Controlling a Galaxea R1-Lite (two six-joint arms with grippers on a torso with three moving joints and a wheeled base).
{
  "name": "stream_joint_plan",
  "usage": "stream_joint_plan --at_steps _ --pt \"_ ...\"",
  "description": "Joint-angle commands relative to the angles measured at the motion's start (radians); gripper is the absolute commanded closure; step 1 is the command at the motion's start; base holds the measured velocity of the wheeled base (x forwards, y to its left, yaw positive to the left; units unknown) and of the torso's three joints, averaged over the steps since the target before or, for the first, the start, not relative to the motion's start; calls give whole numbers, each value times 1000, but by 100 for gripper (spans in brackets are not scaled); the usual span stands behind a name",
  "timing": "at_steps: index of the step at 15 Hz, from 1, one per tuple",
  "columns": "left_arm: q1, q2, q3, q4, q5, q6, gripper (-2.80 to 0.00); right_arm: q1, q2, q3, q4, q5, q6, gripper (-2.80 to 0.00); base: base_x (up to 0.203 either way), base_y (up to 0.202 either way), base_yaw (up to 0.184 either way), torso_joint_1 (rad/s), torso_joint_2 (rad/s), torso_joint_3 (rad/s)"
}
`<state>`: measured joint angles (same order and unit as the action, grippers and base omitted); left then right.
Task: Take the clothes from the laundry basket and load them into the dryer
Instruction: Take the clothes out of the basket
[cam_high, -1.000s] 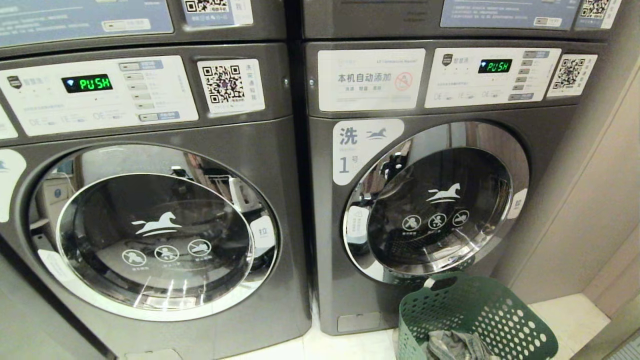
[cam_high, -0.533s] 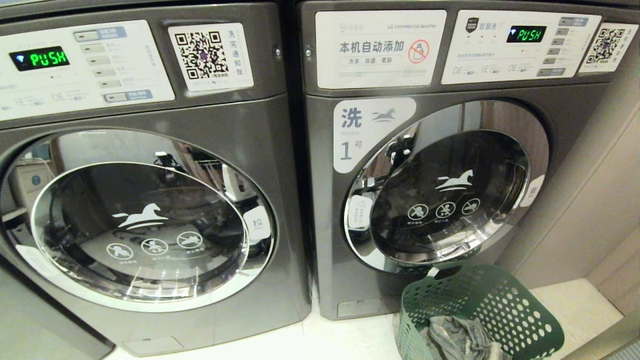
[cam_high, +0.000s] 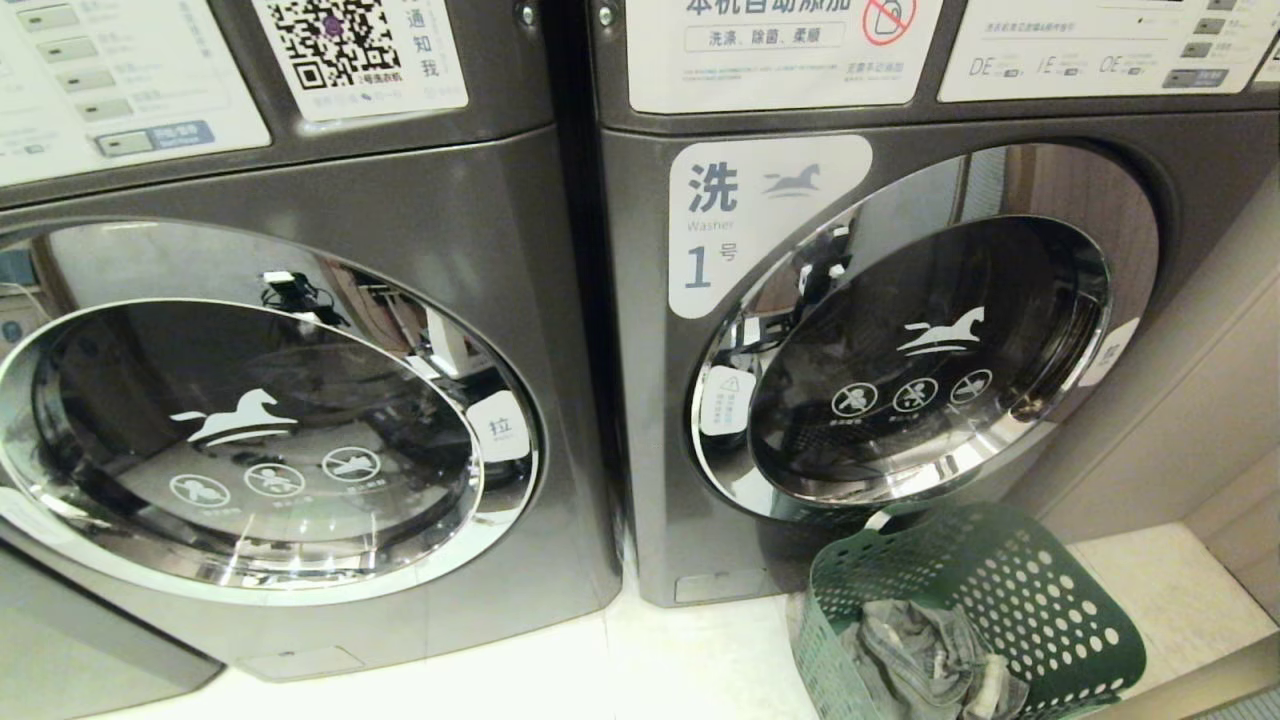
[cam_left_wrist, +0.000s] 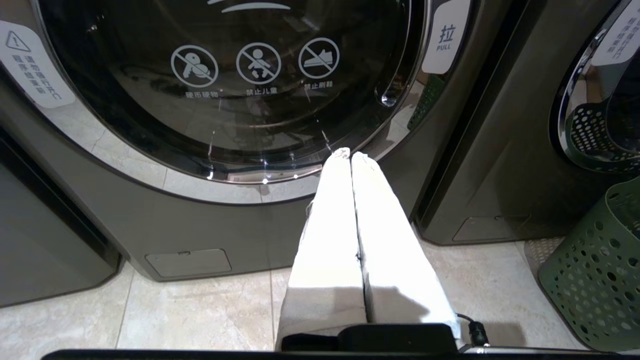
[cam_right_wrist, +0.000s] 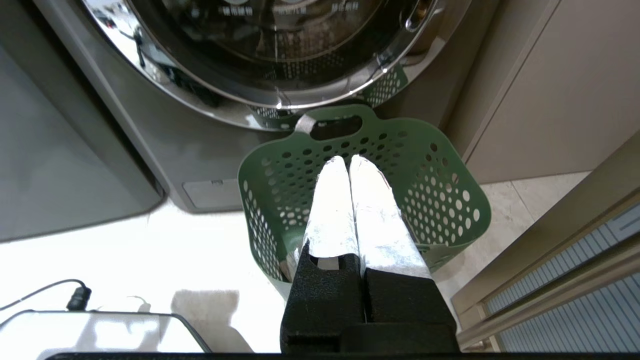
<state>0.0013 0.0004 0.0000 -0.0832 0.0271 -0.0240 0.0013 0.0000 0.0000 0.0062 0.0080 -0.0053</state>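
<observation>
The left gripper (cam_left_wrist: 348, 154) is seen with its two white-wrapped fingers pressed together, fully closed, and nothing is held between them. It is suspended above the tiled floor (cam_left_wrist: 200, 315) in front of the lower rim of the left machine (cam_high: 560, 300), and no contact with the door is seen. The right gripper (cam_right_wrist: 347, 159) is likewise closed, fingers tip to tip, and empty. It is positioned over the open mouth of the green laundry basket (cam_right_wrist: 445, 200), without touching it.

The basket is located on the floor just beside the front of the right machine (cam_high: 650, 450), below its round door (cam_high: 920, 350), near the beige wall (cam_high: 1180, 420). Grey crumpled clothes (cam_high: 920, 665) are lying inside the basket.

In the head view neither arm is shown. The control panels are cut off at the upper edge, and the basket's near side is cut off at the lower edge. In the right wrist view the clothes are largely concealed behind the fingers. Whether the right door is latched or slightly ajar cannot be determined. The drum interiors are obscured by reflections
</observation>
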Motion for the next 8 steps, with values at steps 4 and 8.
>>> stream_joint_plan --at_steps 4,8 --pt "0 -1 29 -1 0 -1 0 0 0 0 0 1 -4 0 0 0 0 3 2 -196" --pt "0 -2 29 -1 0 -1 0 0 0 0 0 1 -5 0 0 0 0 2 2 -196"
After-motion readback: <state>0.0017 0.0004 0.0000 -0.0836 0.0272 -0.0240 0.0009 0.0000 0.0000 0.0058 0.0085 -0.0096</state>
